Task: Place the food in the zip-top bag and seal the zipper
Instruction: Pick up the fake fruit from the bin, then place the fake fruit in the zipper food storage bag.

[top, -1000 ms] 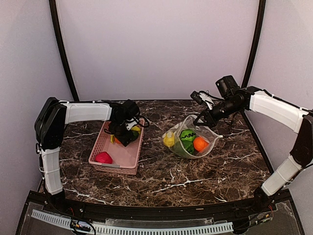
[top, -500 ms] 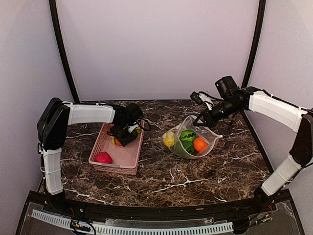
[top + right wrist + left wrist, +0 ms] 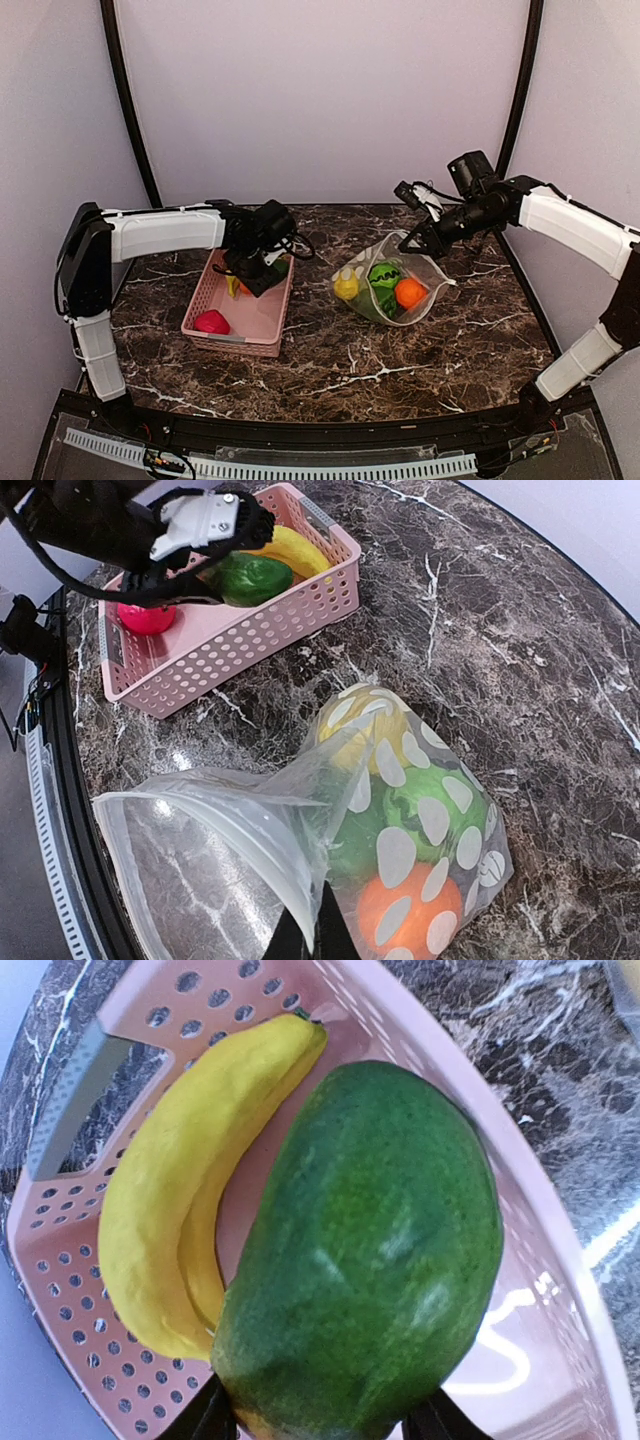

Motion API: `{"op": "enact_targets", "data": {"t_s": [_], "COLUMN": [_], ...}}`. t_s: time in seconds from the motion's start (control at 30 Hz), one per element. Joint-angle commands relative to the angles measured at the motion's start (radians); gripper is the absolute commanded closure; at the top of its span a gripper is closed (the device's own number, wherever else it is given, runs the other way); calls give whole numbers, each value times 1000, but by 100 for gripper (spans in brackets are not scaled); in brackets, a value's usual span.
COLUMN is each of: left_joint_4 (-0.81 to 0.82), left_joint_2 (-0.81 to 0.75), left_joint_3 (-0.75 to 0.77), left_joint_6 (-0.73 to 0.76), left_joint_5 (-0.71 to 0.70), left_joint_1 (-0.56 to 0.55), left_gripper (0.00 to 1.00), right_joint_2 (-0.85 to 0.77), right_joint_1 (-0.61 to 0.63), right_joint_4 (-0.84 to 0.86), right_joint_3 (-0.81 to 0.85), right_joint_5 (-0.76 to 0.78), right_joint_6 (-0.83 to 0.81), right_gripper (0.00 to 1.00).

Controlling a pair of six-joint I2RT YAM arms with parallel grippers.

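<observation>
Left pincer [image 3: 325, 1422] pinched a green fruit [image 3: 370, 1250] from both sides, over the far end of the pink basket [image 3: 560, 1290], with the banana [image 3: 180, 1210] just beside it. A red piece [image 3: 211, 322] lay at the basket's near end. Right pincer [image 3: 312, 935] was pressed together on the rim of the dotted bag [image 3: 230, 820], lifting its mouth agape. The bag sat on the marble worktop [image 3: 400, 350], right of the basket, holding a yellow piece [image 3: 346, 286], a green piece [image 3: 383, 277] and an orange [image 3: 409, 293].

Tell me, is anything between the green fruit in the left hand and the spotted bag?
Only the pink basket's side wall; the green fruit must clear it. Beyond it the marble is bare up to the bag, held up by the right hand.
</observation>
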Motion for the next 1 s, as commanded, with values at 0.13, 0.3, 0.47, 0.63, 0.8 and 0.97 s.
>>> {"op": "enact_targets", "data": {"t_s": [0.13,0.3,0.47,0.63,0.8,0.97], "left_joint_4": [-55,76,296,555,638,652], "left_joint_2": [-294,-445,-515,-518,-448,-433], "left_joint_3": [-3,-6,-34,-106,-93,-107], "left_joint_6": [-154,-270,-305,-319,-309,-332], "left_joint_5": [135,214,275,317,282,235], "left_joint_1": [-33,-109,-275,-413,-500,-540], "left_gripper": [60,59,61,61,62,63], "right_joint_2": [-28,-4,7,30,130,201], "right_joint_1": [-2,7,24,31,11,-20], "right_joint_4": [8,-17,-41,-63,-83,-118], "right_joint_3": [1,55,103,180,325,488], "right_joint_5": [-8,-22,3,57,156,187], "right_joint_6": [-19,-23,-26,-55,-57,32], "right_gripper": [100,100,100,100,100,100]}}
